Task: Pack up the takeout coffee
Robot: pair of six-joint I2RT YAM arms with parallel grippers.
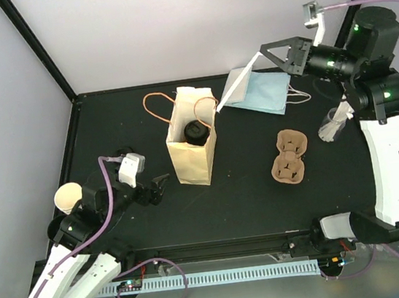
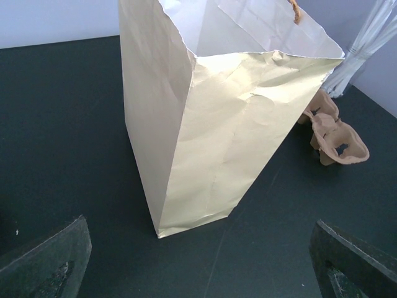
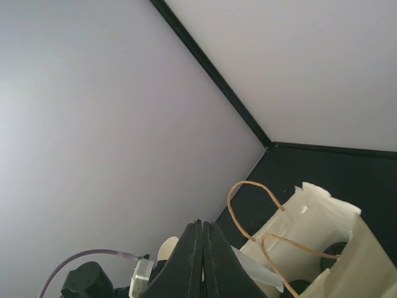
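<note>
The left jaws gape wide and empty, the tall tan paper bag (image 2: 229,143) just ahead on the black bench (image 1: 109,131). Inside it sits the black-lidded cream paper cup (image 1: 196,131). The raised right jaws pinch a thin white paper-wrapped straw (image 1: 237,84).

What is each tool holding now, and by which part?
The right tool is shut on the upper end of a white paper-wrapped straw, which slopes down toward the table. The left tool is open and holds nothing.
</note>
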